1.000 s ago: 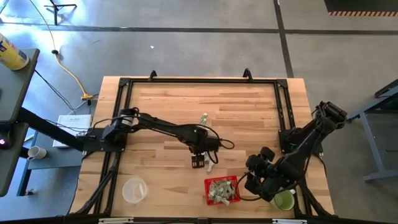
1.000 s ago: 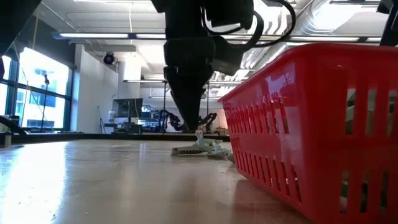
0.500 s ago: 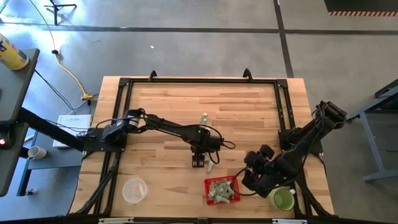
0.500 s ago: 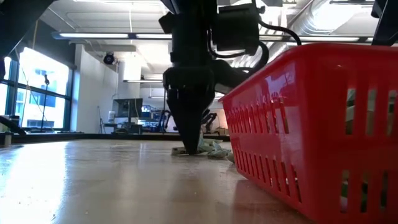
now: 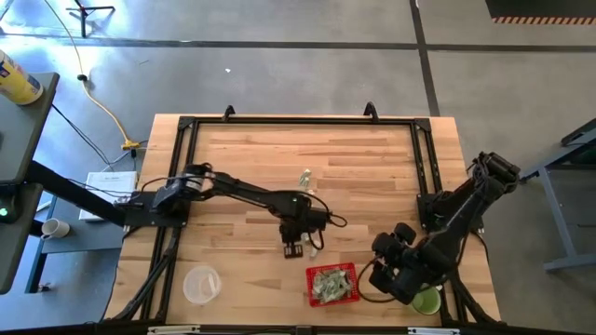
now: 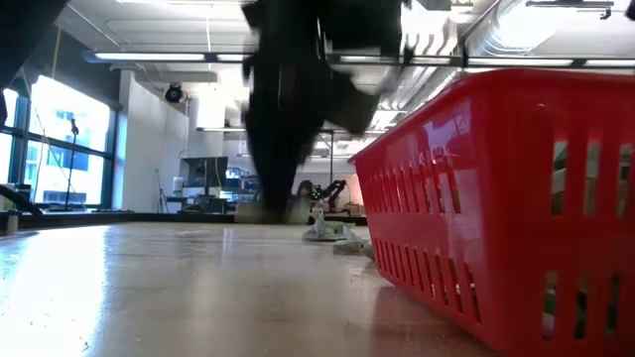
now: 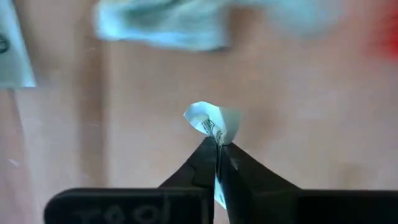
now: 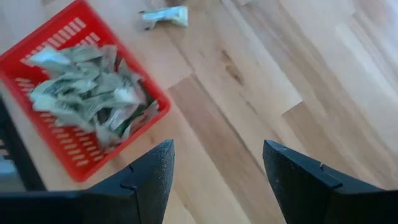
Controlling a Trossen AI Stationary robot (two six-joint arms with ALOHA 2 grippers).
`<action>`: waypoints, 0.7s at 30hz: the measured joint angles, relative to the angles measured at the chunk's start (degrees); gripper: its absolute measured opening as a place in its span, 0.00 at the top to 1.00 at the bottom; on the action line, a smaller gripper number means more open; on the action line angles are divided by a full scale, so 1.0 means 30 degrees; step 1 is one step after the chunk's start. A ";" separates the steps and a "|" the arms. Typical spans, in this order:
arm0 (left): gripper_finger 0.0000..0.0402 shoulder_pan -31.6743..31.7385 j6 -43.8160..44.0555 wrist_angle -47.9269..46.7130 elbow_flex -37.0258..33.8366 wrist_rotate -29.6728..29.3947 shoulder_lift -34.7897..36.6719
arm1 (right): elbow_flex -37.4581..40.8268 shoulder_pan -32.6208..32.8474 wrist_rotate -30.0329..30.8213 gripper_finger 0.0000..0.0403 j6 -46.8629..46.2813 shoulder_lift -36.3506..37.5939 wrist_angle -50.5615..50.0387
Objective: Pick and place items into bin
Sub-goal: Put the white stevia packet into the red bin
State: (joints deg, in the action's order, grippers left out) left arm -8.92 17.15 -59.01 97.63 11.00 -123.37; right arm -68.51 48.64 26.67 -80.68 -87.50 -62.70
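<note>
Red basket [image 5: 332,285] near front edge w/ heap of wrapped candies [image 8: 93,96]. Left gripper [image 7: 217,163], spread a sec ago, now pinches one candy [image 7: 211,121]; right gripper [image 8: 217,165] spread beside basket.

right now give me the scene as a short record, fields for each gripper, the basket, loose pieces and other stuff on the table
left gripper: shut on a wrapped piece, mid-table near the basket's far side
right gripper: open, empty, just right of the basket
red basket: front edge of table, already holds many wrapped pieces
loose pieces: one beside the left gripper, another farther back on the wood
clear round container: front left
green cup: front right, partly under the right arm
</note>
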 joint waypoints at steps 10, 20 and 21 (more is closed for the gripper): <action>0.91 -0.2739 0.3744 0.8592 0.2987 0.1816 0.1190 | 0.0000 0.1183 0.0097 0.41 -0.0972 0.0022 0.1143; 0.85 -0.3447 0.6869 1.0287 0.3344 0.1573 -0.2090 | 0.0007 0.1137 -0.0213 0.41 -0.0450 0.0029 0.1324; 0.81 -0.3449 0.7184 0.9852 0.3290 0.1760 -0.2145 | 0.0005 0.1129 -0.0302 0.41 -0.0454 0.0036 0.1348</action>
State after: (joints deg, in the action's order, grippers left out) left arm -19.27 38.70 -29.45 107.50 16.28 -129.80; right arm -68.50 52.03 25.77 -82.04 -87.39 -58.65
